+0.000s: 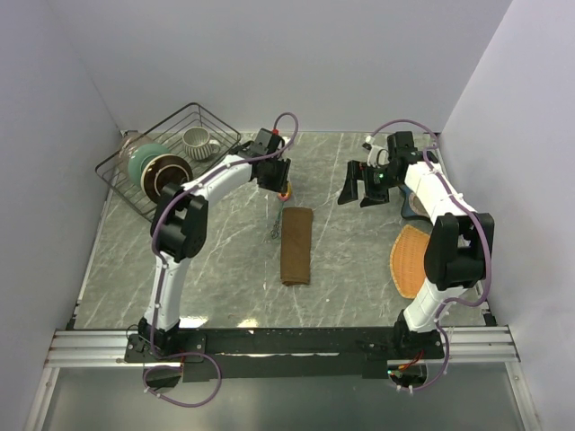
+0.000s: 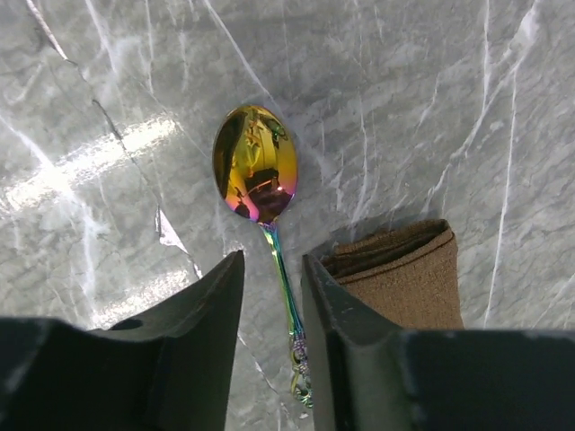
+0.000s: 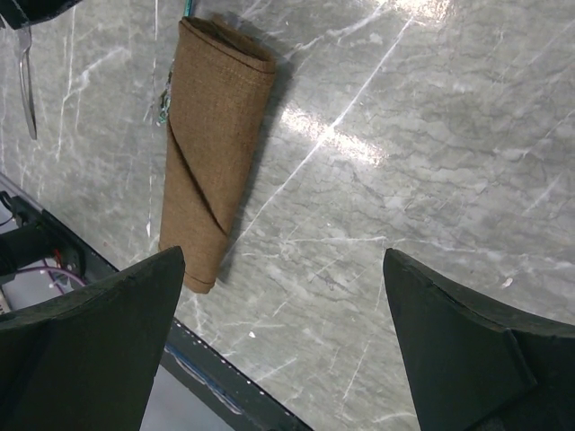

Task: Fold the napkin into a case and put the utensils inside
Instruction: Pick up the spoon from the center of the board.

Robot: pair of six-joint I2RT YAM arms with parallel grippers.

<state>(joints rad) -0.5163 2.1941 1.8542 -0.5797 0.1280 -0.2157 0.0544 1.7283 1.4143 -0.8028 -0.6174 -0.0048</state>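
The dark-brown napkin lies folded as a narrow case (image 1: pixel 296 244) mid-table; it also shows in the left wrist view (image 2: pixel 406 283) and the right wrist view (image 3: pixel 214 135). The spoon (image 2: pixel 256 163), with its gold-orange bowl, lies flat on the table just beyond the case's far end (image 1: pixel 286 190). My left gripper (image 2: pixel 272 260) is open a little, its fingers either side of the spoon's handle and not touching it. The fork (image 1: pixel 275 224) lies left of the case and shows in the right wrist view (image 3: pixel 25 81). My right gripper (image 3: pixel 284 260) is wide open and empty, above the table right of the case (image 1: pixel 359 190).
A black wire basket (image 1: pixel 135 184) at the back left holds bowls and a mug (image 1: pixel 199 140). An orange-tan woven mat (image 1: pixel 411 260) lies at the right beside the right arm. The black front rail (image 3: pixel 225 400) runs along the near edge.
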